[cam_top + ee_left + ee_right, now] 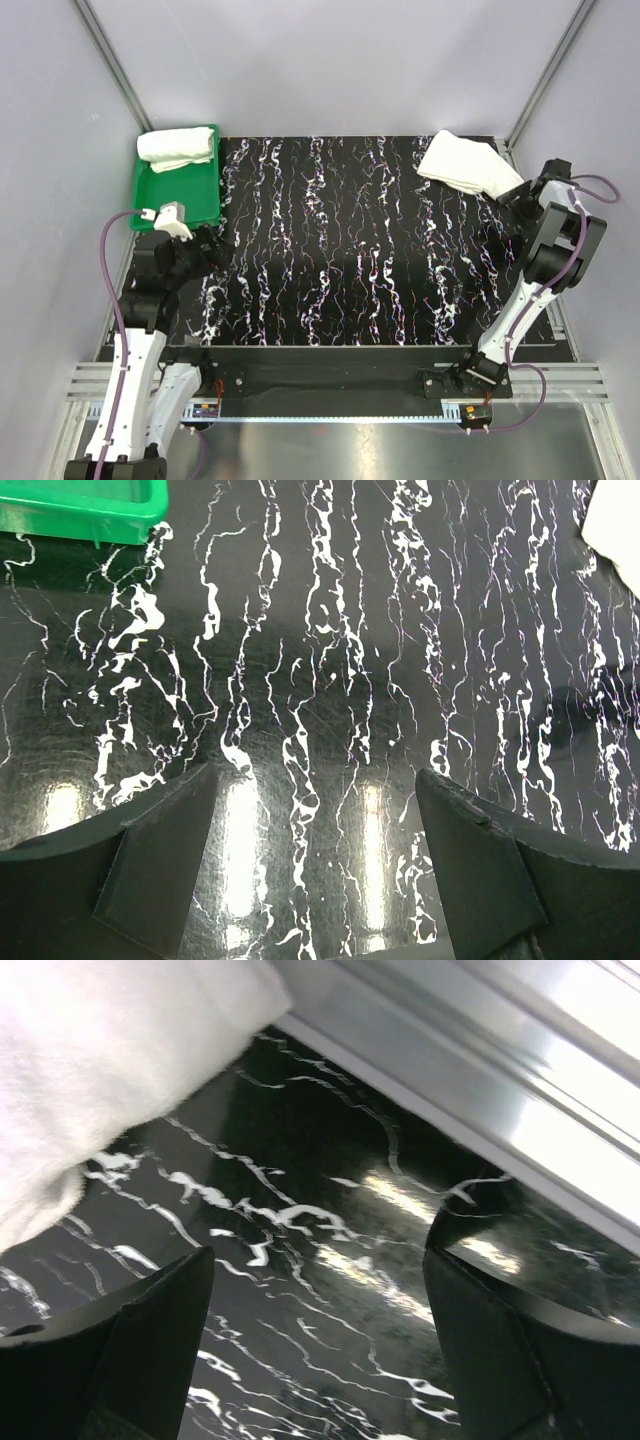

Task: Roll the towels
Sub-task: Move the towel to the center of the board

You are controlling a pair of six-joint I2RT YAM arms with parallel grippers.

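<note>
One overhead, two low over table [330, 250]

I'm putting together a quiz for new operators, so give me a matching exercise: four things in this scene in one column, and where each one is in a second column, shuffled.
Things:
1. rolled towel
2. loose towel
3. left gripper
4. tray

Places:
A. at the far right corner of the table
B. at the table's far left corner
C. inside the tray
D. open, over bare table just on the near side of the tray

Pairs: 1-C, 2-A, 3-D, 4-B
</note>
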